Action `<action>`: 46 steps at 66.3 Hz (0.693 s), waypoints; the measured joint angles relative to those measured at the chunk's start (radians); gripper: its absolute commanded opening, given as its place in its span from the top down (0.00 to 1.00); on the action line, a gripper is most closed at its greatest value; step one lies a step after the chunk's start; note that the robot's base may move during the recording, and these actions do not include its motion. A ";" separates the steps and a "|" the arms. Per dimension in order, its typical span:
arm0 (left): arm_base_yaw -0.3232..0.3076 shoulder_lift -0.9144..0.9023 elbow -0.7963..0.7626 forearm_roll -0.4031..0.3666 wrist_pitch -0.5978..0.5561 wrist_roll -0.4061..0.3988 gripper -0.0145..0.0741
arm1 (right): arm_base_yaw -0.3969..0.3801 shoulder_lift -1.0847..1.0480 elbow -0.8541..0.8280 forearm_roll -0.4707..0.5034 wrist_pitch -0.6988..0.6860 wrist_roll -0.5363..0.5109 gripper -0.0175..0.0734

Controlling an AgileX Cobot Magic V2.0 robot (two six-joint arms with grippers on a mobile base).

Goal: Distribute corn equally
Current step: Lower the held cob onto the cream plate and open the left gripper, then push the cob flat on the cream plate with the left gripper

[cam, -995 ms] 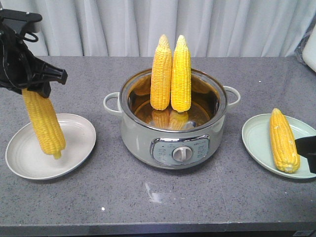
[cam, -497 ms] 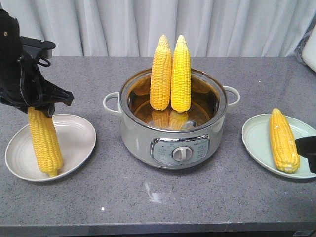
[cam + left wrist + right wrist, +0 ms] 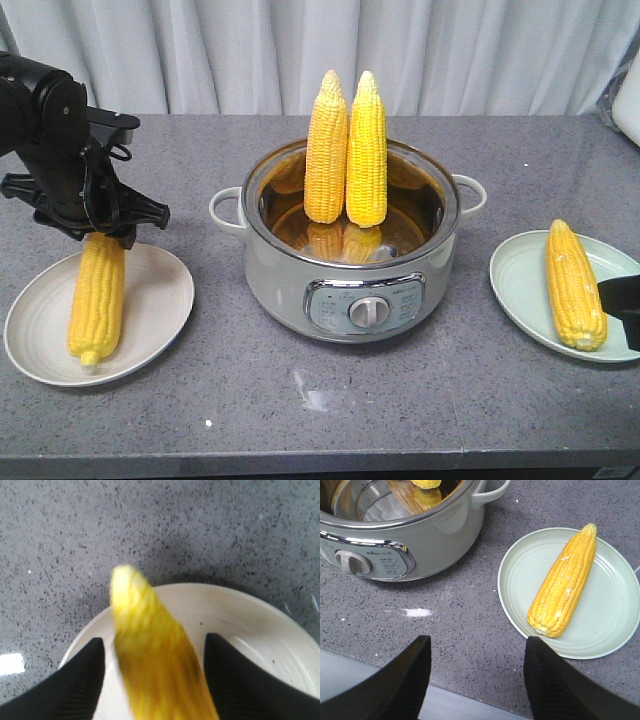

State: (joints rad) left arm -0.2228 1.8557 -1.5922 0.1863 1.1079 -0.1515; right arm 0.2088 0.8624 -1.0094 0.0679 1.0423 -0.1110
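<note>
One corn cob (image 3: 97, 300) lies on the white plate (image 3: 160, 290) at the left, its pale tip toward the front edge. My left gripper (image 3: 101, 236) hovers over its upper end. In the left wrist view the blurred cob (image 3: 155, 655) sits between the fingers (image 3: 80, 685) with a gap on each side, so the gripper (image 3: 155, 647) is open. Two cobs (image 3: 327, 150) (image 3: 367, 150) stand upright in the pot (image 3: 350, 290). Another cob (image 3: 573, 285) (image 3: 565, 582) lies on the pale green plate (image 3: 520, 280) (image 3: 615, 615). My right gripper (image 3: 622, 310) (image 3: 477, 642) is open and empty, beside that plate.
The electric pot (image 3: 435, 535) with side handles and a front dial stands mid-table between the two plates. A small white smear (image 3: 417, 612) marks the grey countertop in front of it. The table's front edge (image 3: 470, 700) runs under my right gripper. Curtains hang behind.
My left gripper came down and rightward with the hanging cob, laid it on the white plate and opened. The right arm and the other cobs stayed still.
</note>
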 measured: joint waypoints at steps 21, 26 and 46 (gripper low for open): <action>0.001 -0.004 0.000 0.001 -0.006 0.000 0.25 | 0.000 0.000 0.000 0.000 0.000 0.000 0.37; 0.001 -0.018 0.000 0.001 -0.023 0.000 0.25 | 0.000 0.000 0.000 0.000 0.000 0.000 0.37; -0.023 -0.184 0.001 -0.048 -0.037 0.030 0.31 | 0.000 0.000 0.000 0.000 0.000 0.000 0.37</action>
State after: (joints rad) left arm -0.2458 1.6718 -1.5914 0.1382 1.0710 -0.1211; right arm 0.2088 0.8624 -1.0094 0.0679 1.0423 -0.1110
